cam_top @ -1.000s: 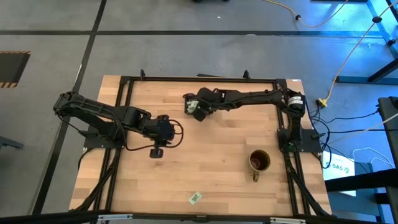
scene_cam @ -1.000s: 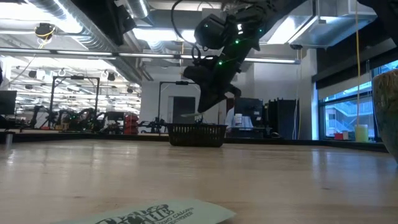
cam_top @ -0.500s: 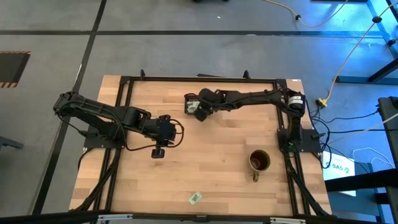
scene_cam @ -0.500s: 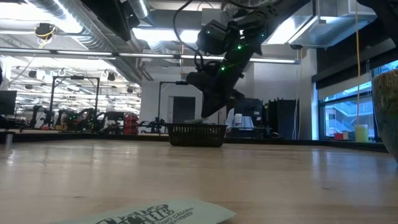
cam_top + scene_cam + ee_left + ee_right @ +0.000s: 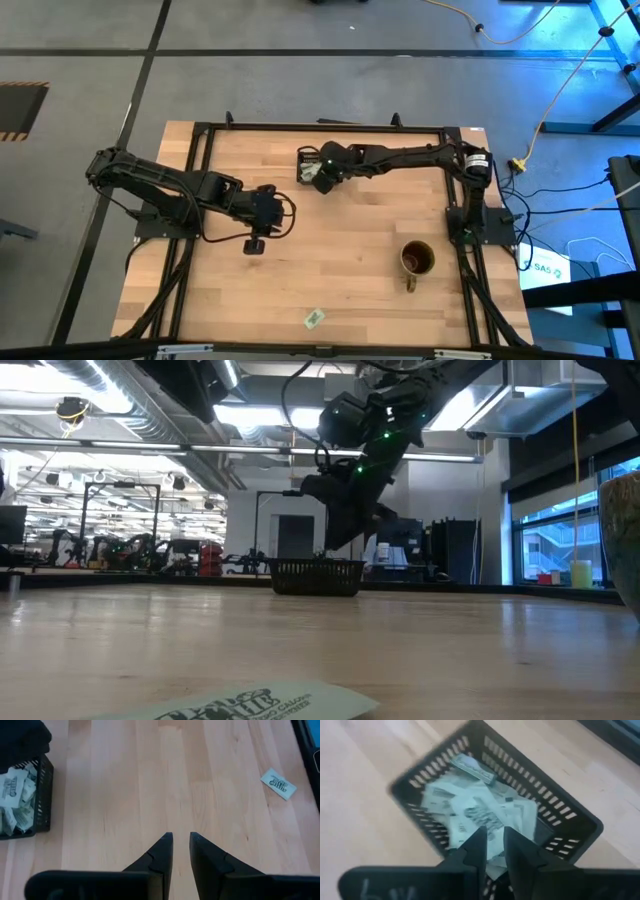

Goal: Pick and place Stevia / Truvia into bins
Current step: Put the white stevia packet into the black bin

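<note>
While our left gripper (image 5: 181,840) is hanging over bare wood with its fingers only narrowly parted and holding nothing, one stray packet (image 5: 278,783) is lying well ahead of it near the table's edge. Moving rightward, our right gripper (image 5: 494,834) is hovering directly above the bin (image 5: 560,810), fingers slightly apart and empty, with the packets (image 5: 470,815) heaped just below its tips. We are judging that lifting away carelessly could snag the slatted wall and tip the bin, and that the mug (image 5: 417,259), well in front of it, risks a bump.
</note>
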